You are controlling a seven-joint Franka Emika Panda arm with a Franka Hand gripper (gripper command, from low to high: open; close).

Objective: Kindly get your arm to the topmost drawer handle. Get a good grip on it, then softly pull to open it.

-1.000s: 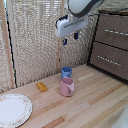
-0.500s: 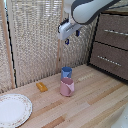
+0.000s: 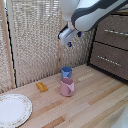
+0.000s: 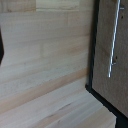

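Glossy white, the arm reaches in from the upper right of the exterior view, its blue-tipped jaws hanging in the air at upper centre before a woven blind, holding nothing; they stand wide open. At the right edge the drawer shows its dark brown front shut, the topmost drawer handle a thin silver bar well apart from the jaws. Below it lies a second drawer front. On the pale wooden table stand a pink cup in front of a blue cup, an orange block nearby, and a white plate at lower left.
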